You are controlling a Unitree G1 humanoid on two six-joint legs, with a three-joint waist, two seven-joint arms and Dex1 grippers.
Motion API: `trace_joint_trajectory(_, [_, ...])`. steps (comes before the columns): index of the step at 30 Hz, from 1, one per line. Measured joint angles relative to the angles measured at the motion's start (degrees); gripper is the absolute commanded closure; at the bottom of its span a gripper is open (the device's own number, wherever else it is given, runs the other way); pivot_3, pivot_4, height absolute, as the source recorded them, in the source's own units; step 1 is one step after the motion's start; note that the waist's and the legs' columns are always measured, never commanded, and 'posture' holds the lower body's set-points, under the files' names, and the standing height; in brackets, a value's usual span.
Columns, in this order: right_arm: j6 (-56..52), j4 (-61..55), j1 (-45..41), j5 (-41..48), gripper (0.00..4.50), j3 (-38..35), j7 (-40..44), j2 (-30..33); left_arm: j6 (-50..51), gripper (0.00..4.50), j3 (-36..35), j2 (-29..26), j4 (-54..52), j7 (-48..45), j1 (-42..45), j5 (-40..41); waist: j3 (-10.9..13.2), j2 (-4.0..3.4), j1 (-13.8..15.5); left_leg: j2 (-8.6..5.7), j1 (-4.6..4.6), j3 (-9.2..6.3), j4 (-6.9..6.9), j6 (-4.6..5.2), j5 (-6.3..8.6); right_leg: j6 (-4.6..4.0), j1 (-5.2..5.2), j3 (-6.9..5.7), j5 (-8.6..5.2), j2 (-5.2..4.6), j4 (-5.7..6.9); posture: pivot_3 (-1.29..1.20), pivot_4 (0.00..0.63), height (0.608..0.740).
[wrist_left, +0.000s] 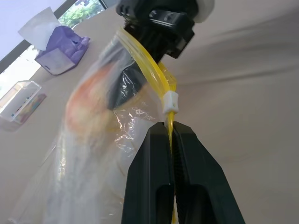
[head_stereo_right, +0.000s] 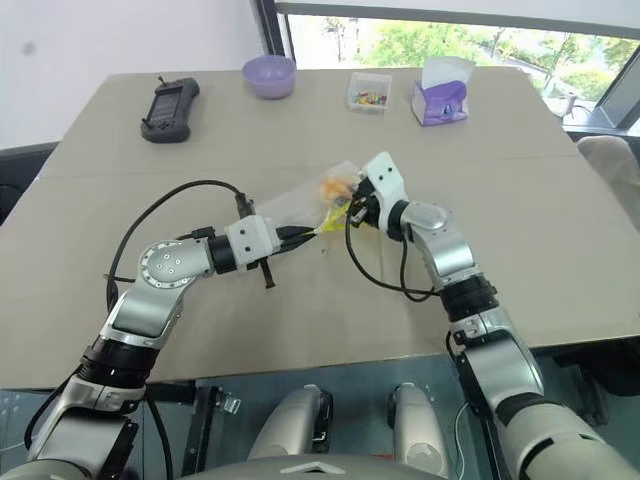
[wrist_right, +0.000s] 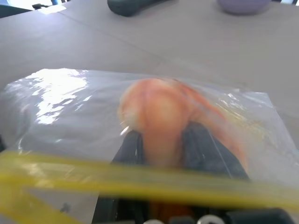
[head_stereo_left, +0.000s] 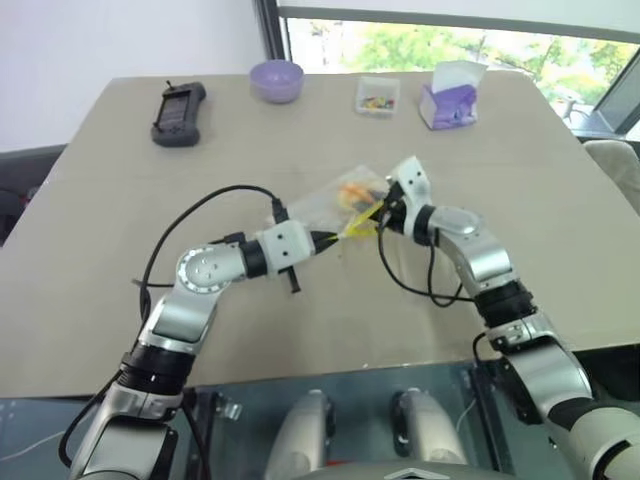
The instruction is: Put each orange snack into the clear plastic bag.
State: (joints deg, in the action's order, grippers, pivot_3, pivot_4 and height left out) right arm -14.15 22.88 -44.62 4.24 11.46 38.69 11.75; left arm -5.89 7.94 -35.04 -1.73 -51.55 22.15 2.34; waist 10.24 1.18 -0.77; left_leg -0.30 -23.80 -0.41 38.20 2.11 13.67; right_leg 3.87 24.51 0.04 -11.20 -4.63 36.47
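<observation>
Left wrist view has the left claw (wrist_left: 172, 133) clenched on the yellow seal strip (wrist_left: 154, 74) of the clear plastic bag (wrist_left: 88, 154), just below the strip's white slider. That forearm reaches level toward the middle of the worktop (head_stereo_left: 120, 250), angled to the right, elbow out. The right claw (wrist_right: 163, 140) is pushed in through the bag's mouth, its two black fingers (wrist_right: 130, 147) grasping the orange snack (wrist_right: 159, 119) inside the plastic. The right arm comes forward from the near edge, wrist bent left, meeting the left at the bag. Bag and snack hang above the worktop's centre. Along the far edge stand a black handset (head_stereo_left: 178, 113), a purple bowl (head_stereo_left: 276, 80), a small clear box (head_stereo_left: 377, 96) and a purple tissue box (head_stereo_left: 450, 100).
</observation>
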Motion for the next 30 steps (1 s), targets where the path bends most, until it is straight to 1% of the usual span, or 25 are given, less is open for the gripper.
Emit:
trace_joint_trajectory(4, [-0.9,0.7,1.2,1.2,3.46,-1.0,-0.2,-2.2,-3.1,4.50,0.2,-0.4,3.2,0.0,-0.1,-1.0,0.0,-0.02,-0.3,0.02,-0.02,0.00,-0.02,0.00,0.00,0.00,0.05,0.03,0.00,0.02,0.01,0.00,0.150,0.740])
trace_joint_trajectory(7, [0.8,1.8,1.1,-0.8,3.46,-0.2,-1.4,-2.3,-4.5,4.50,0.4,-0.1,4.3,0.7,-0.1,-1.3,0.0,-0.02,-0.3,0.02,-0.01,0.00,-0.02,0.00,0.00,0.00,0.05,0.04,0.00,0.01,0.03,0.00,0.150,0.740])
trace_joint_trajectory(8, [2.0,3.2,0.9,-2.2,2.87,0.5,-2.1,-2.2,-4.6,4.50,0.4,0.3,4.8,1.2,-0.1,-1.3,0.0,-0.02,-0.3,0.01,-0.01,0.02,-0.02,0.00,0.00,0.00,0.05,0.05,0.00,0.01,0.03,0.00,0.150,0.740])
trace_joint_trajectory(10, [3.7,5.6,0.9,-4.0,2.08,1.2,-3.3,-2.2,-4.5,4.50,0.4,1.0,5.2,2.3,-0.1,-1.3,0.0,-0.02,-0.2,0.01,-0.01,0.02,-0.01,0.00,0.00,0.00,0.05,0.04,0.00,0.01,0.04,0.00,0.150,0.740])
trace_joint_trajectory(12, [5.2,6.3,0.9,-4.9,1.19,1.2,-3.9,-2.0,-3.4,4.50,0.2,1.5,5.4,3.3,0.0,-1.3,0.0,-0.03,-0.2,0.01,-0.02,0.02,-0.01,0.00,0.00,0.00,0.06,0.04,0.00,0.01,0.04,0.00,0.150,0.740])
trace_joint_trajectory(13, [5.9,6.0,1.0,-5.3,0.67,1.1,-4.2,-1.7,-2.0,4.50,-0.1,2.1,5.5,4.0,0.2,-1.2,0.0,-0.03,-0.2,0.01,-0.02,-0.01,-0.01,0.00,0.00,0.00,0.05,0.04,0.00,0.01,0.04,0.00,0.150,0.740])
trace_joint_trajectory(16, [6.2,1.1,2.4,-5.5,0.67,1.1,-2.7,1.0,3.2,4.50,-1.1,3.4,5.7,6.0,1.7,-0.3,0.0,-0.03,-0.1,0.00,-0.03,-0.03,0.00,0.00,0.00,0.01,0.05,0.03,0.00,0.01,0.04,0.00,0.150,0.740])
trace_joint_trajectory(21, [6.4,-11.1,8.1,-3.8,0.67,0.4,1.4,7.0,11.6,4.50,-3.6,4.4,5.3,8.2,4.9,1.9,0.0,-0.02,-0.1,0.00,-0.03,-0.04,0.01,0.00,0.00,0.02,0.04,0.03,0.00,0.00,0.04,0.00,0.150,0.740])
trace_joint_trajectory(25, [10.4,-15.4,10.4,-7.5,0.67,0.7,1.1,12.1,15.7,4.50,-4.1,5.3,4.4,8.5,6.1,4.0,0.0,-0.02,-0.2,0.00,-0.01,-0.01,0.02,0.00,0.00,0.02,0.04,0.04,0.00,0.01,0.05,0.00,0.150,0.740])
trace_joint_trajectory(26, [11.1,-15.5,10.5,-8.1,0.41,0.7,0.9,12.5,16.1,4.50,-4.2,5.3,4.4,8.5,6.2,4.2,0.0,-0.02,-0.2,0.01,0.00,0.00,0.02,0.00,0.00,0.02,0.04,0.04,0.00,0.01,0.05,0.00,0.150,0.740])
trace_joint_trajectory(28, [12.3,-15.5,10.7,-9.1,0.04,0.9,0.6,12.7,16.9,4.50,-4.5,5.4,4.4,8.6,6.4,4.6,0.0,-0.02,-0.4,0.04,0.01,0.01,0.02,0.00,0.00,0.02,0.04,0.04,0.00,0.05,0.06,0.00,0.150,0.740])
trace_joint_trajectory(29, [17.5,-14.9,10.8,-14.8,0.04,3.4,-2.6,14.3,18.2,4.50,-4.7,5.8,4.4,8.6,7.0,5.4,0.0,-0.02,-0.2,0.02,-0.01,0.05,0.03,-0.01,0.00,0.02,0.04,0.05,0.00,0.03,0.05,0.00,0.150,0.740])
trace_joint_trajectory(30, [18.3,-14.6,10.9,-15.8,0.04,3.7,-3.1,14.5,18.4,4.50,-4.8,5.8,4.4,8.6,7.1,5.7,0.0,-0.02,-0.2,0.02,-0.01,0.05,0.03,0.00,0.00,0.02,0.04,0.05,0.00,0.02,0.05,0.00,0.150,0.740])
